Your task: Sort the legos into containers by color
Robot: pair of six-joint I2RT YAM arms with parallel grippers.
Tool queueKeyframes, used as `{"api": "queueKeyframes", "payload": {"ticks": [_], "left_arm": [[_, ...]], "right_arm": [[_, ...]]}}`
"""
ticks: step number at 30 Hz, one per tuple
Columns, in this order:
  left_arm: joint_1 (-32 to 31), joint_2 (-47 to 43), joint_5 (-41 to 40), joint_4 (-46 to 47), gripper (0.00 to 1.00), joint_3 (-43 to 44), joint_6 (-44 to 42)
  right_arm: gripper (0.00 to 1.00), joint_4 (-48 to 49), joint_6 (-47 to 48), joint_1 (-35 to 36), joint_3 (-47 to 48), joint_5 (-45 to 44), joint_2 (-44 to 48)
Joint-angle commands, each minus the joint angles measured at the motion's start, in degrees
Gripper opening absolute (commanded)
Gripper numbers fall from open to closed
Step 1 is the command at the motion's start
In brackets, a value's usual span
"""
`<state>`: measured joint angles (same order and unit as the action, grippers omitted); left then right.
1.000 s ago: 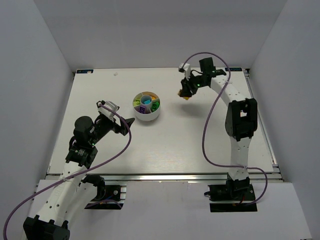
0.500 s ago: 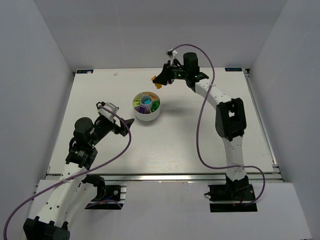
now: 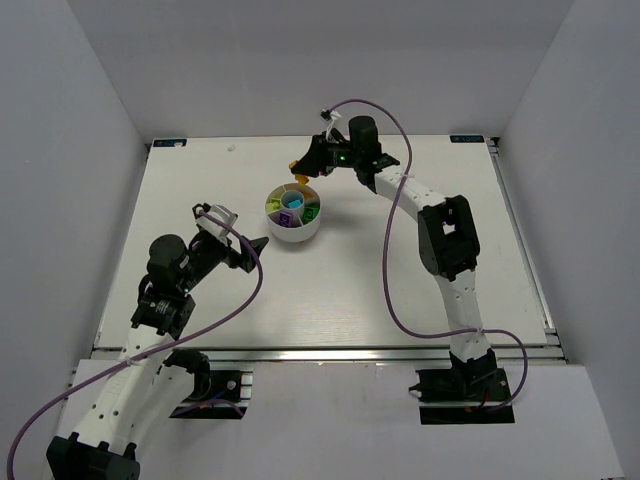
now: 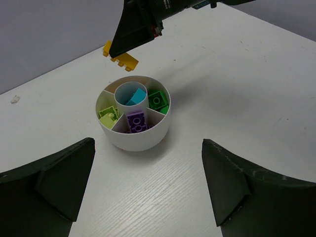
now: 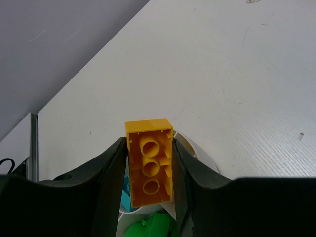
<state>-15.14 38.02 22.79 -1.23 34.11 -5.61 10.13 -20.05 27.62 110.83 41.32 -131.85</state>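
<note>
The round white divided dish [image 3: 276, 223] stands mid-table. It holds a cyan brick [image 4: 134, 96] in the central well, a green brick [image 4: 158, 100], a purple brick [image 4: 135, 121], a lime brick [image 4: 107, 112] and an orange brick, each in its own wedge. My right gripper [image 3: 308, 165] is shut on an orange-yellow brick [image 5: 149, 163]. It holds the brick in the air just above the dish's far rim, hollow underside towards the wrist camera. The brick also shows in the left wrist view [image 4: 121, 58]. My left gripper [image 4: 148, 197] is open and empty, near the dish's front left.
The dish's back wedge [image 4: 112, 87] under the held brick already holds an orange brick. White walls close in the table on the left, back and right. The right arm reaches across the back of the table towards the dish.
My right arm has swung left from the back right of the table to above the dish's far rim, carrying the orange-yellow brick. The left arm has not moved.
</note>
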Motion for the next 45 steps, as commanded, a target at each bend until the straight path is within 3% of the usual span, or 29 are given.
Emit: {"api": "queueKeyframes", "payload": {"ticks": [1, 41, 45], "left_arm": [[-0.24, -1.02, -0.46, 0.62, 0.98, -0.36, -0.55], [-0.24, -1.63, -0.02, 0.80, 0.98, -0.45, -0.63], [-0.24, -1.72, -0.02, 0.80, 0.98, -0.45, -0.63]], "right_arm": [[0.04, 3.14, -0.87, -0.28, -0.17, -1.50, 0.28], [0.13, 1.91, 3.79, 0.95, -4.39, -4.76, -1.39], [0.19, 1.30, 4.85, 1.39, -4.22, -5.81, -1.13]]}}
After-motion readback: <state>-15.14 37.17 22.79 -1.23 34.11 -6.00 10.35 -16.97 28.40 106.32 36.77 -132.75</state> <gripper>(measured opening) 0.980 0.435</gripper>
